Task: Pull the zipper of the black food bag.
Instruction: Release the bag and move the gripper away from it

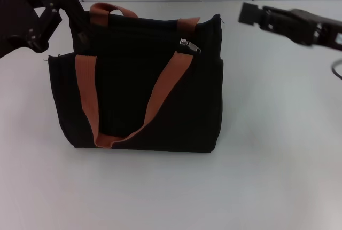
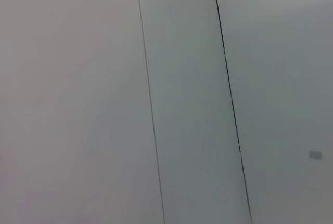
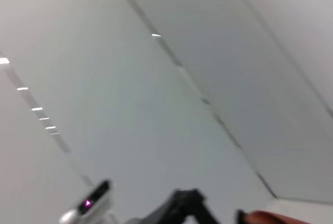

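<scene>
The black food bag [image 1: 128, 86] stands upright in the middle of the table in the head view, with two rust-brown handles. The zipper [image 1: 190, 46], a small silver pull tab, lies on the zip line near the bag's top right. My left gripper [image 1: 80, 27] is at the bag's upper left corner and is shut on the fabric edge there. My right gripper [image 1: 249, 14] hangs in the air to the right of the bag's top right corner, apart from it. The left wrist view shows only wall panels.
The white table [image 1: 278, 150] stretches around the bag, with bare surface in front and to the right. A dark cable [image 1: 335, 70] shows at the right edge. The right wrist view shows wall panels and a dark arm part [image 3: 182, 206] low down.
</scene>
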`<control>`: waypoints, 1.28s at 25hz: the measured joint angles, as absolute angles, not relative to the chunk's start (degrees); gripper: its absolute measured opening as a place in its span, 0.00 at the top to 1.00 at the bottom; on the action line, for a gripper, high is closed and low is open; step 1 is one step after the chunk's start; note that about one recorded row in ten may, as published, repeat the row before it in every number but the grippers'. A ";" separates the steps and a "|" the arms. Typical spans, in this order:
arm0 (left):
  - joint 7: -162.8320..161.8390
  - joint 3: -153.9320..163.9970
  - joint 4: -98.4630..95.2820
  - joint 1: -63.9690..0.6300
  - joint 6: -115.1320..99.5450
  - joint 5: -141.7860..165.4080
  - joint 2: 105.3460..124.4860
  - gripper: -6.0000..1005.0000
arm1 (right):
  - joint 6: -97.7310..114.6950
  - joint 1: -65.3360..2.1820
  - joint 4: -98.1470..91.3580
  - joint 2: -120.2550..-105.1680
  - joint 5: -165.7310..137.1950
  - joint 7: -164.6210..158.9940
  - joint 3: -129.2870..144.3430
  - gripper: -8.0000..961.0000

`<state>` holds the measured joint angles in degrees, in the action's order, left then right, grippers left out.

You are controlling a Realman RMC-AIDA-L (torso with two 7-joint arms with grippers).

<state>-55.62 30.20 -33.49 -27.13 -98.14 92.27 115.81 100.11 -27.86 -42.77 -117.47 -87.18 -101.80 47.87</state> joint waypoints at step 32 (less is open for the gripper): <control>-69.74 30.80 -33.75 -24.91 -98.60 92.92 114.42 0.94 | 104.12 -24.23 -25.90 -119.04 -112.83 -53.53 46.87 0.15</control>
<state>-69.74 30.80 -33.75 -24.91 -98.60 92.92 114.42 104.12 -24.23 -25.90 -119.04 -112.83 -53.53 46.87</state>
